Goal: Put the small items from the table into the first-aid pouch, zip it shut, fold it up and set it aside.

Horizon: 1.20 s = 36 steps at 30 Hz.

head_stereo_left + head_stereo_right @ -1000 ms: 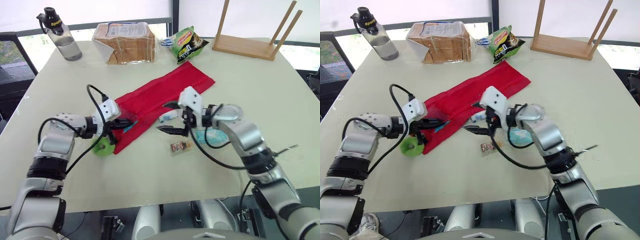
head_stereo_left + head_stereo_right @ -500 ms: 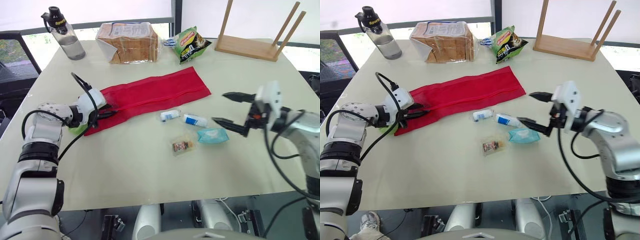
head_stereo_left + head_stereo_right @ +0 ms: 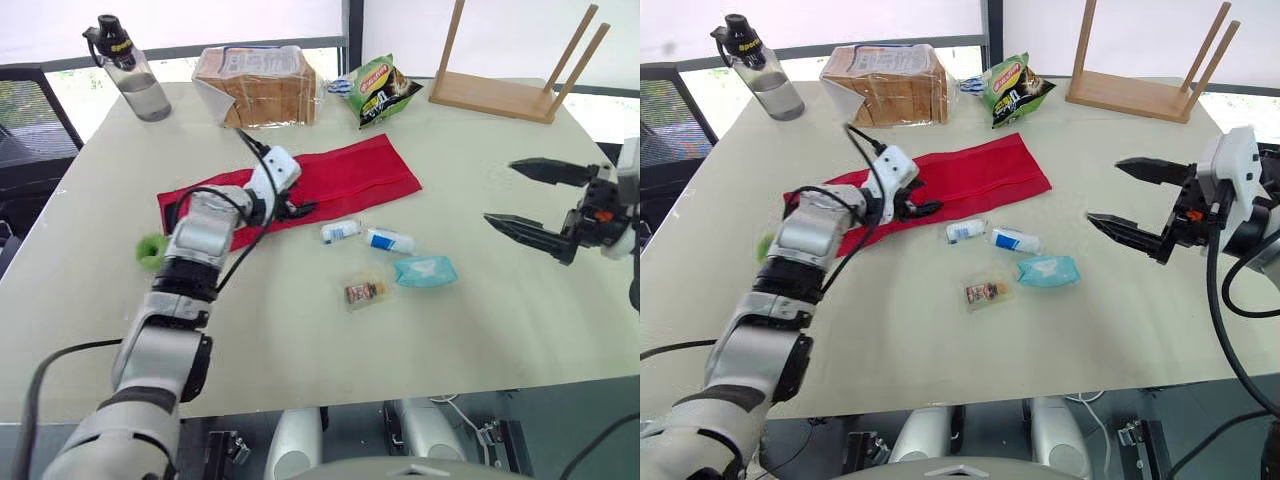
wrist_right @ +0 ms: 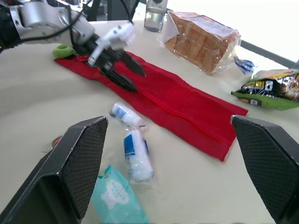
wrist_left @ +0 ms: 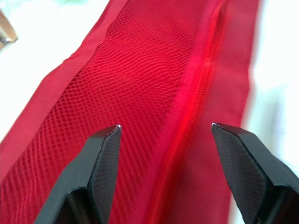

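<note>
Four small items lie on the worktop (image 3: 300,340) just beside the flat red pouch (image 3: 345,172): a white roll (image 3: 340,231), a blue-banded roll (image 3: 390,240), a teal packet (image 3: 426,270) and a clear sachet (image 3: 363,292). The left tool (image 3: 298,208), fingers spread, hangs over the pouch's mesh by the zip. The right tool (image 3: 500,190), spread wide, is well apart from the items.

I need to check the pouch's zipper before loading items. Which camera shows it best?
The left wrist view: the zipper runs close up along the red pouch, between the open fingers of the left gripper. The eye views and right wrist view show the whole pouch, its zipper just a thin line.
</note>
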### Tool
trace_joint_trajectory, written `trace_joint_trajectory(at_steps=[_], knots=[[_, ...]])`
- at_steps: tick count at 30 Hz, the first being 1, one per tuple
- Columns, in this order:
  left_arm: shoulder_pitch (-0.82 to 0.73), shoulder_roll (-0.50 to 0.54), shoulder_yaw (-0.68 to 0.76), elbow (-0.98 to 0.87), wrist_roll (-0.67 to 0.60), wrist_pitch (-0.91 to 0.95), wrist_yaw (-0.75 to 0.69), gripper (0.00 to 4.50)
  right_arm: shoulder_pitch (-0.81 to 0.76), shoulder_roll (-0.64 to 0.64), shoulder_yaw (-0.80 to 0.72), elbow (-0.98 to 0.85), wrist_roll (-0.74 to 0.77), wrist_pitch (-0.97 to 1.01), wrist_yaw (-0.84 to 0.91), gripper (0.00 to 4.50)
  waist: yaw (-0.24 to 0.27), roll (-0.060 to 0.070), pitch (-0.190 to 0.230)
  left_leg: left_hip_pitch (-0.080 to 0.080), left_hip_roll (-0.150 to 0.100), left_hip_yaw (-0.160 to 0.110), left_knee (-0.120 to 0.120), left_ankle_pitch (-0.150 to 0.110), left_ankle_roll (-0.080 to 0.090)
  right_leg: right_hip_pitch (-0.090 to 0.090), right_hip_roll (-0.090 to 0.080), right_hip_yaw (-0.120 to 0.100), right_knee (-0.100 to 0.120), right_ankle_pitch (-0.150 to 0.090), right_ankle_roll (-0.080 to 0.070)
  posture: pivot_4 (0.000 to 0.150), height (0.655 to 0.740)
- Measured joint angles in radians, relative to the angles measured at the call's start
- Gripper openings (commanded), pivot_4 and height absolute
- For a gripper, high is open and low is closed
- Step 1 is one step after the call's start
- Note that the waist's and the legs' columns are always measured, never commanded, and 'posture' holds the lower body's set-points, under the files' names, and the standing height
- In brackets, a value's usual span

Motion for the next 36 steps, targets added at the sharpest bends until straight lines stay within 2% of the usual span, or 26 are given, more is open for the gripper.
trace_joint_trajectory(at_steps=[6, 7, 8, 10, 11, 13, 14, 21, 25, 31, 36], knots=[[-0.099, -0.058, -0.049, 0.26, 0.111, -0.2, 0.126, 3.28, -0.006, 0.011, 0.077, -0.023, -0.007, -0.007, -0.042, 4.5, 0.003, 0.0, 0.0, 0.0, 0.0, 0.0, 0.0, 0.0, 0.0, 0.0, 0.0, 0.0, 0.0, 0.0, 0.0, 0.15, 0.74], [-0.127, -0.065, -0.057, 0.336, 0.134, -0.259, 0.149, 2.67, -0.003, 0.014, 0.082, -0.036, -0.005, -0.006, -0.057, 4.5, 0.004, 0.0, 0.0, 0.0, 0.0, 0.0, 0.0, 0.0, 0.0, 0.0, 0.0, 0.0, 0.0, 0.0, 0.0, 0.15, 0.74], [-0.129, -0.066, -0.057, 0.346, 0.139, -0.269, 0.153, 2.67, -0.003, 0.015, 0.082, -0.038, -0.004, -0.006, -0.059, 4.5, 0.004, 0.0, 0.0, 0.0, 0.0, 0.0, 0.0, 0.0, 0.0, 0.0, 0.0, 0.0, 0.0, 0.0, 0.0, 0.15, 0.74], [-0.149, -0.077, -0.06, 0.412, 0.153, -0.335, 0.156, 1.63, -0.001, 0.015, 0.082, -0.047, -0.004, -0.006, -0.071, 4.5, 0.004, 0.0, 0.0, 0.0, 0.0, 0.0, 0.0, 0.0, 0.0, 0.0, 0.0, 0.0, 0.0, 0.0, 0.0, 0.15, 0.74], [-0.159, -0.081, -0.07, 0.445, 0.163, -0.38, 0.148, 1.34, 0.0, 0.015, 0.083, -0.051, -0.003, -0.006, -0.079, 4.5, 0.005, 0.0, 0.0, 0.0, 0.0, 0.0, 0.0, 0.0, 0.0, 0.0, 0.0, 0.0, 0.0, 0.0, 0.0, 0.15, 0.74], [-0.168, -0.081, -0.091, 0.5, 0.192, -0.488, 0.11, 0.33, 0.004, 0.015, 0.084, -0.055, 0.0, -0.003, -0.09, 4.5, 0.006, 0.0, 0.0, 0.0, 0.0, 0.0, 0.0, 0.0, 0.0, 0.0, 0.0, 0.0, 0.0, 0.0, 0.0, 0.15, 0.74], [-0.169, -0.081, -0.097, 0.513, 0.199, -0.522, 0.094, 0.04, 0.006, 0.014, 0.084, -0.055, 0.0, -0.001, -0.094, 4.5, 0.006, 0.0, 0.0, 0.0, 0.0, 0.0, 0.0, 0.0, 0.0, 0.0, 0.0, 0.0, 0.0, 0.0, 0.0, 0.15, 0.74], [-0.138, -0.081, -0.099, 0.534, 0.19, -0.74, -0.044, 0.04, 0.044, 0.013, 0.084, -0.056, 0.004, 0.003, -0.103, 4.5, 0.014, 0.0, 0.0, 0.0, -0.001, 0.0, 0.0, 0.0, 0.0, 0.0, -0.001, 0.0, 0.0, 0.0, 0.0, 0.15, 0.74], [-0.068, -0.08, -0.074, 0.446, 0.136, -0.812, -0.15, 0.04, 0.079, 0.004, 0.08, -0.058, 0.005, 0.002, -0.1, 4.5, 0.021, 0.0, 0.0, 0.0, 0.0, 0.0, 0.0, 0.0, 0.0, 0.0, -0.001, 0.0, 0.0, 0.0, 0.0, 0.15, 0.74], [0.035, -0.084, -0.071, 0.251, 0.098, -0.754, -0.214, 0.04, 0.15, -0.013, 0.071, -0.062, 0.004, -0.012, -0.085, 4.5, 0.025, 0.0, 0.0, 0.0, 0.0, 0.0, 0.002, 0.0, 0.0, 0.001, -0.001, 0.0, 0.001, 0.0, 0.0, 0.15, 0.74], [0.046, -0.184, -0.085, 0.196, 0.132, -0.616, -0.126, 0.04, 0.163, -0.03, 0.055, -0.061, -0.011, -0.036, -0.077, 4.5, 0.03, 0.0, 0.0, 0.0, -0.004, -0.004, 0.003, 0.0, 0.0, 0.005, -0.001, 0.0, 0.0, -0.001, 0.002, 0.15, 0.74]])
